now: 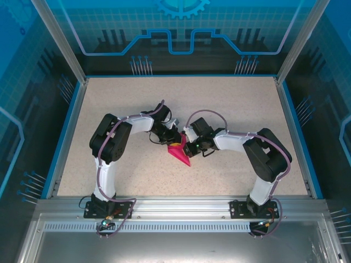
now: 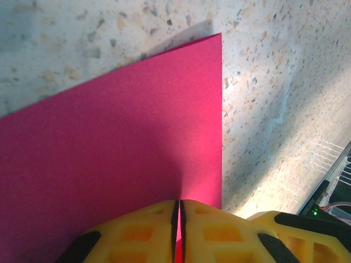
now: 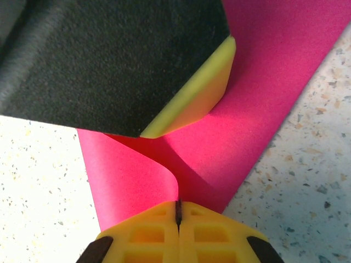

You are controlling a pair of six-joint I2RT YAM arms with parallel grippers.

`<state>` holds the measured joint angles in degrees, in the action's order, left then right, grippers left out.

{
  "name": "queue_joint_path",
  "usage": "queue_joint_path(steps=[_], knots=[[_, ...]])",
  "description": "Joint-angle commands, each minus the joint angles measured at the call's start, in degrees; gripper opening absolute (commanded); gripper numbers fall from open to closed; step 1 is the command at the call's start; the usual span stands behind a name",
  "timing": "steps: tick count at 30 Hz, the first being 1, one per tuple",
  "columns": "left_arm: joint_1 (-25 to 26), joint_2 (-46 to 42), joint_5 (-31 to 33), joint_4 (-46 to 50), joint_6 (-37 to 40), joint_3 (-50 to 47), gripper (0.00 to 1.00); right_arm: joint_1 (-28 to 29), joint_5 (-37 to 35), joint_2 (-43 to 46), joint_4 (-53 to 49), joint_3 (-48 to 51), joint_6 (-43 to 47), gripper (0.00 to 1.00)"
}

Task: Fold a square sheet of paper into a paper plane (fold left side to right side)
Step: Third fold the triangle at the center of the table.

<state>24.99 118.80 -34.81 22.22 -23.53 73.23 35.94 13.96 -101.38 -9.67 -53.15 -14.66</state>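
The magenta-pink sheet of paper (image 1: 180, 154) lies at the middle of the table, seen from above as a pointed wedge with its tip toward the near edge. Both grippers meet at its far end. My left gripper (image 1: 171, 141) is shut and presses on the paper: in the left wrist view the flat sheet (image 2: 120, 142) runs beneath the closed yellow jaws of the left gripper (image 2: 179, 205). My right gripper (image 3: 178, 207) is shut on a raised, curling edge of the paper (image 3: 263, 93). The left gripper's yellow finger (image 3: 192, 96) presses on the sheet just ahead of it. In the top view the right gripper (image 1: 187, 148) is beside the left one.
The speckled beige table (image 1: 109, 109) has a blue rim (image 1: 64, 137) on its sides and an aluminium rail (image 1: 181, 204) at the near edge. Both arm bases (image 1: 107, 205) (image 1: 258, 208) stand on that rail. Transparent enclosure walls stand around the table.
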Motion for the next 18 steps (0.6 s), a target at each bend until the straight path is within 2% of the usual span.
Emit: queue_joint_path(steps=[1, 11, 18], knots=[[0.49, 1.34, 1.70, 2.48, 1.53, -1.48, 0.14, -0.81, 0.25, -1.40, -1.32, -1.10, -0.46, 0.00], [0.49, 0.84, 1.84, 2.48, 1.55, -1.52, 0.17, -0.72, 0.24, -2.58, -2.18, 0.05, -0.19, 0.00], [-0.16, -2.99, 2.90, 4.60, 2.48, 0.85, 0.29, -0.71, -0.29, -2.71, -4.01, 0.32, 0.67, 0.00]])
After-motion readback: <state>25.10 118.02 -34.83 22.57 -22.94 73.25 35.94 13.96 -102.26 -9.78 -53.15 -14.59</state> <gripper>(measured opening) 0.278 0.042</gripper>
